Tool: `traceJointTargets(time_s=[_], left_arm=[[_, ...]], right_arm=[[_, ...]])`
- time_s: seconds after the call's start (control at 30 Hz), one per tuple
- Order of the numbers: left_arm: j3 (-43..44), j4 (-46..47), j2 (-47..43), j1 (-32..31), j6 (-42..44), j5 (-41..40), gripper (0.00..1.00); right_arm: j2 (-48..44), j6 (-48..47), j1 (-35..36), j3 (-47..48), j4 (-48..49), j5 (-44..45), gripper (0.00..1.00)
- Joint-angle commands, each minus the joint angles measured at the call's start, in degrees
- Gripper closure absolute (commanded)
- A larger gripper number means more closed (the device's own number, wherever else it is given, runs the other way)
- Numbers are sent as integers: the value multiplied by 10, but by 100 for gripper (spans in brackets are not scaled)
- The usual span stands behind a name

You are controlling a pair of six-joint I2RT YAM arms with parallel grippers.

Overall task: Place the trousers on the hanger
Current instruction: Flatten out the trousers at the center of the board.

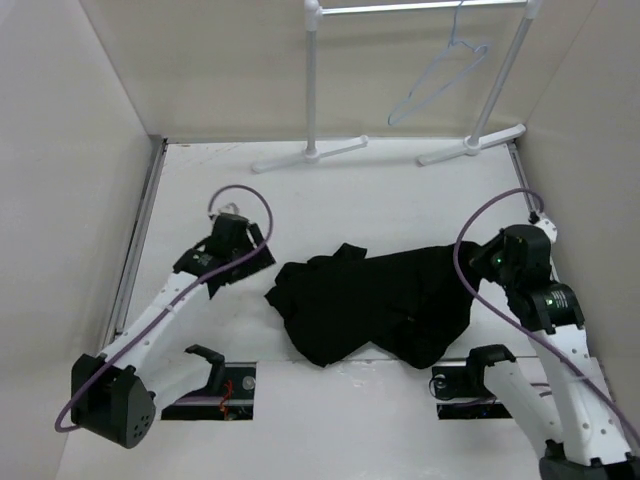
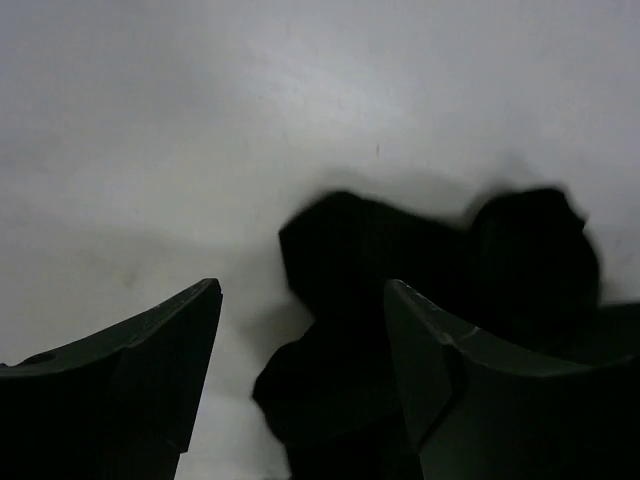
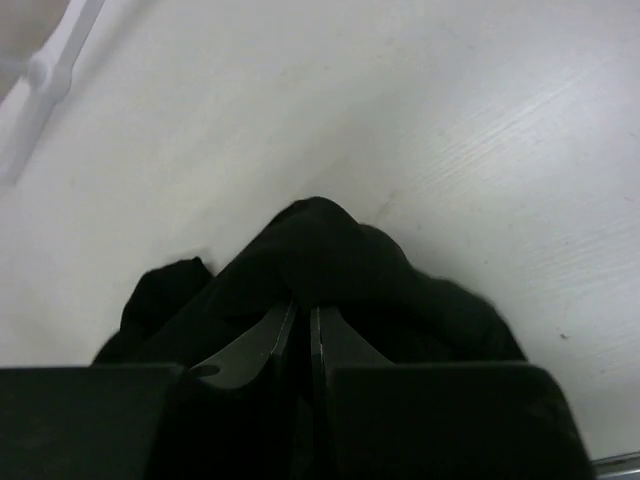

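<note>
Pinching trousers (image 1: 370, 300) edge in my right claw (image 3: 303, 325), clenched on fabric; left claw (image 2: 302, 295) released beside heap on tabletop (image 1: 380, 190). Best grab opposite edge too before lifting toward hanger (image 1: 440, 75).

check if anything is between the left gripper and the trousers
Nothing visible is. The left gripper sits at the left edge of the trousers, jaws open, with cloth showing between them.
</note>
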Motion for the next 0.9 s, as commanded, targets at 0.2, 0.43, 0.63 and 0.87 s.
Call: traceJointTargets(time_s=[0.2,0.43,0.63,0.87], left_arm=[[-58,-68,-38,-226,-42,-36,36],[-91,53,-2,-277,-107,34,71],[-68,40,-53,-205,-86,-96,100],[89,-144,-161,-189,-77,-214,100]], right_arm=[[20,4,-85,-1,116,-69,84],[55,10,-18,11,139,-39,83],[45,21,0,-12,160,-49,83],[21,5,1,-11,136,-61,84]])
